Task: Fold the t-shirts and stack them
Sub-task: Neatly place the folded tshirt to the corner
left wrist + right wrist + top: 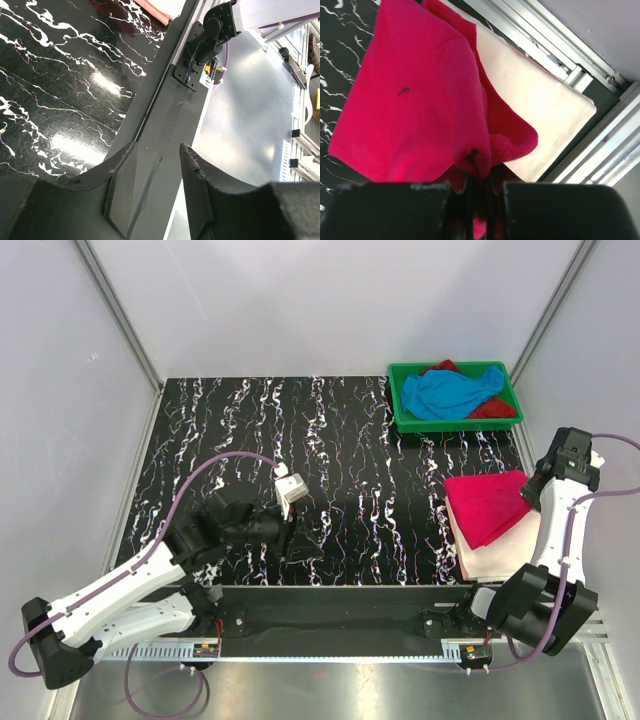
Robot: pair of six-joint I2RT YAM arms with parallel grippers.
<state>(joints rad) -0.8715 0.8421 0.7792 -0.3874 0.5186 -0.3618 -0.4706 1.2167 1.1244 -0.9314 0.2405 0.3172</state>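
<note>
A hot pink t-shirt (487,506) lies folded on a folded white t-shirt (492,558) at the table's right front. My right gripper (532,494) is shut on a bunched fold at the pink shirt's right edge. In the right wrist view, the gripper (480,182) pinches the pink cloth (405,100) over the white t-shirt (535,100). A sky blue t-shirt (450,390) and a dark red t-shirt (492,408) lie crumpled in the green tray (400,400). My left gripper (297,543) hovers open and empty over the table's front left. The left wrist view shows the open gripper (157,146) above the table's front edge.
The green tray sits at the back right corner. A dark rail (340,605) runs along the front edge between the arm bases. White walls with metal frame posts (120,320) enclose the black marbled table (250,440).
</note>
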